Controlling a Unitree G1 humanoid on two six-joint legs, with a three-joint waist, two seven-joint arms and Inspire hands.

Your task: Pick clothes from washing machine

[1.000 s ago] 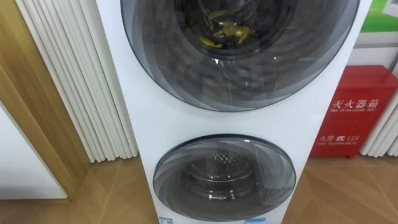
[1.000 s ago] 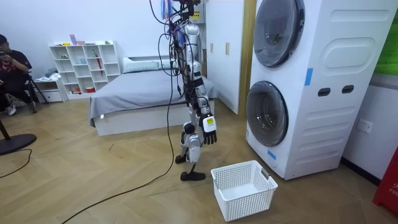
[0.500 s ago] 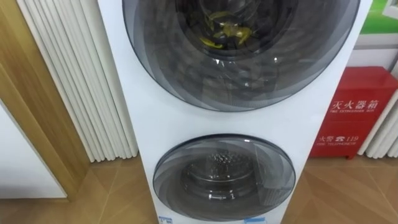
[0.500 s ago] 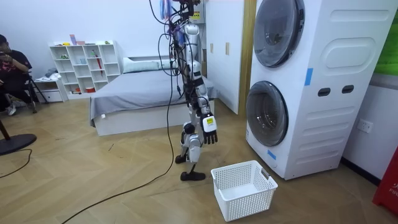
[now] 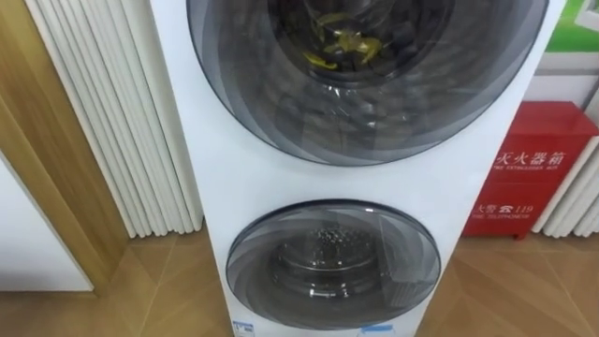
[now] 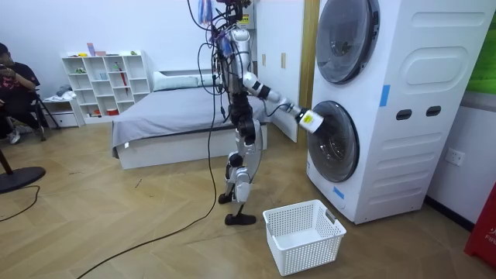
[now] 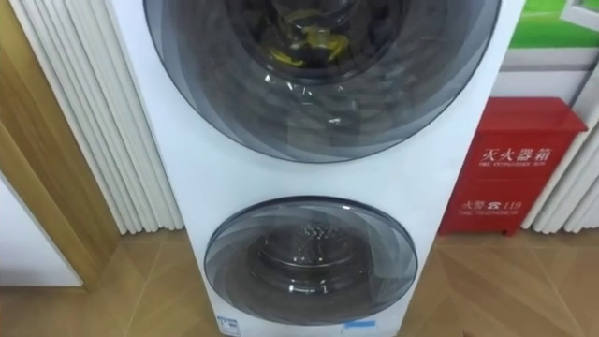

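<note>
My right hand (image 6: pixel 308 118) is swinging up by the washing machine, probably to pull a door open; can't tell its grip. Basket (image 6: pixel 304 235) below it, ready for clothes.

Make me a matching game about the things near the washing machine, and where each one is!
Things:
1. white basket
2. red box
3. yellow cloth
4. bed

Places:
A. behind the glass of the upper door
B. on the floor in front of the washing machine
C. beside the white shelf
D. on the floor to the right of the washing machine

Right pairs: 1-B, 2-D, 3-A, 4-C
</note>
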